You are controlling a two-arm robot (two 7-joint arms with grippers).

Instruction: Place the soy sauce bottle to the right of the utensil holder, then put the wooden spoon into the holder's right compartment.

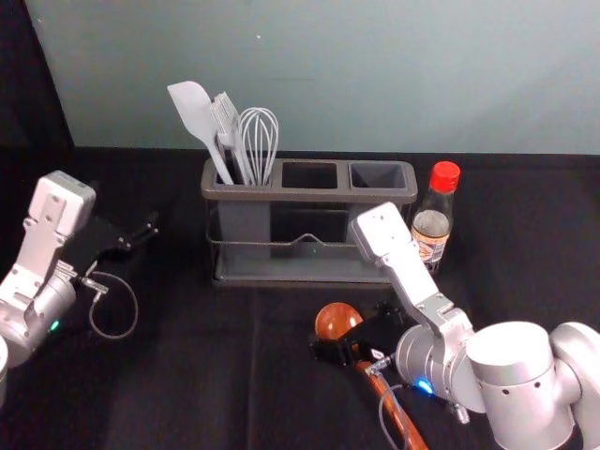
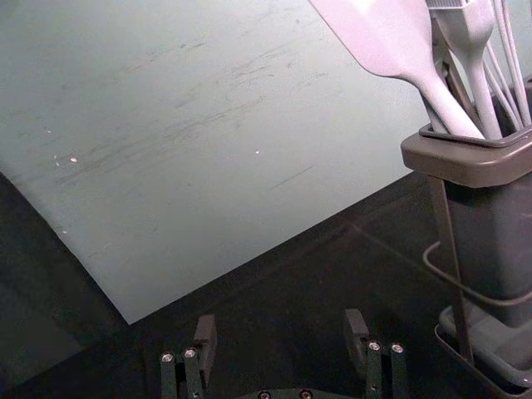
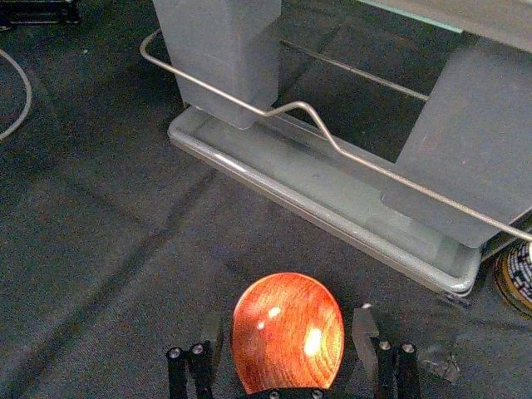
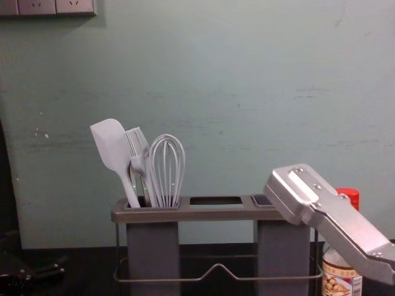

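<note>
Spoon point(image 1: 336, 321) under wide right pincer point(image 1: 353, 330), bottle point(image 1: 432, 225) right of holder point(image 1: 309, 195), wide left pincer point(image 1: 141, 228) opposite

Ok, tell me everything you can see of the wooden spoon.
The wooden spoon is glossy reddish-brown, its round bowl showing grain. It lies on the black cloth in front of the utensil holder, handle running toward the robot and rightward. The right gripper is open over it near the bowl; whether they touch, I can't tell.
</note>
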